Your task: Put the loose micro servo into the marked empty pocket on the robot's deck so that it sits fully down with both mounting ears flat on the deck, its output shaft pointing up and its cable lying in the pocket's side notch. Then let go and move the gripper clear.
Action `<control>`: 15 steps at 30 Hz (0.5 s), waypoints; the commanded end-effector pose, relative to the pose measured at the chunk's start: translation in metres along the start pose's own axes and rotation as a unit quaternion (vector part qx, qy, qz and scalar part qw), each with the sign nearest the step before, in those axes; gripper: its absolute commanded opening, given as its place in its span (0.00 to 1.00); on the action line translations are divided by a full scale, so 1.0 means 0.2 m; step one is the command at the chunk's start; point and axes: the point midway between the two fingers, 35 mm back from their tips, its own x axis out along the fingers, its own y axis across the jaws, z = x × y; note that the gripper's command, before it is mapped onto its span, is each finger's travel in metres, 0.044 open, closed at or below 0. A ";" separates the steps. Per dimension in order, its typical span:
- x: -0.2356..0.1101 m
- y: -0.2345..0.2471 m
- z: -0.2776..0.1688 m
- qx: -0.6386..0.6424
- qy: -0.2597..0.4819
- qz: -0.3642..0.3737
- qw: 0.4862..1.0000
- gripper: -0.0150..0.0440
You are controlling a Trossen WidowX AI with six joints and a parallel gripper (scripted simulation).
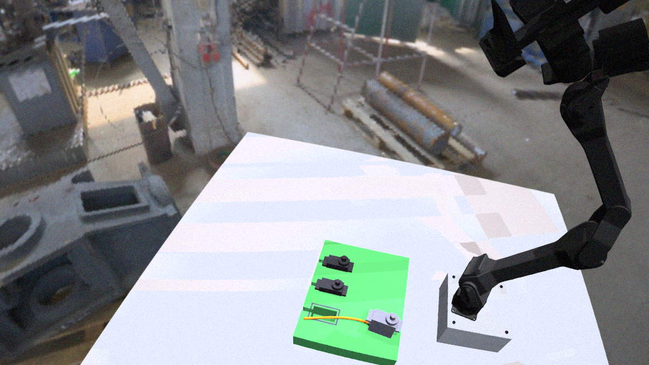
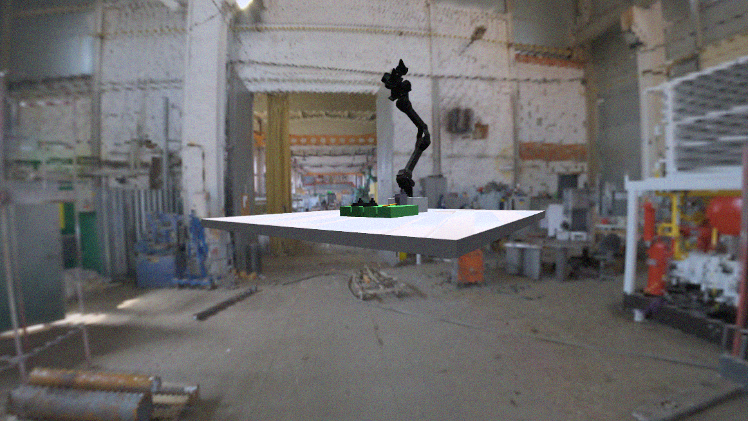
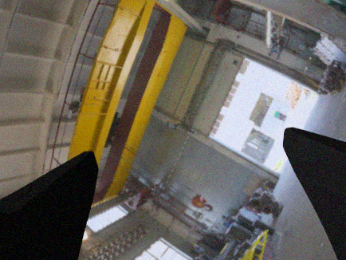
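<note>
The loose grey micro servo point(image 1: 385, 322) lies on the green deck point(image 1: 376, 276) point(image 2: 379, 211) near its front right corner. Its orange cable point(image 1: 335, 318) runs left across the marked empty pocket point(image 1: 325, 313). Two black servos point(image 1: 338, 262) point(image 1: 332, 286) sit in the pockets behind it. My gripper point(image 1: 522, 15) point(image 2: 399, 65) point(image 3: 191, 149) is open and empty. It is raised high above the table, far from the deck, and points up and away; the wrist view shows only the hall's roof and walls between the two black fingers.
The arm's base point(image 1: 467, 297) stands on a grey mounting plate point(image 1: 472, 337) right of the deck. The white table point(image 1: 272, 217) point(image 2: 429, 222) runs on past the deck's front edge. The factory hall surrounds it.
</note>
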 end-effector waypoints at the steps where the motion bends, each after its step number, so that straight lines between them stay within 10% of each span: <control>1: 0.03 -0.13 0.07 0.020 -0.014 -0.020 1.000 1.00; 15: 0.09 -0.55 0.19 0.059 -0.047 -0.098 0.992 1.00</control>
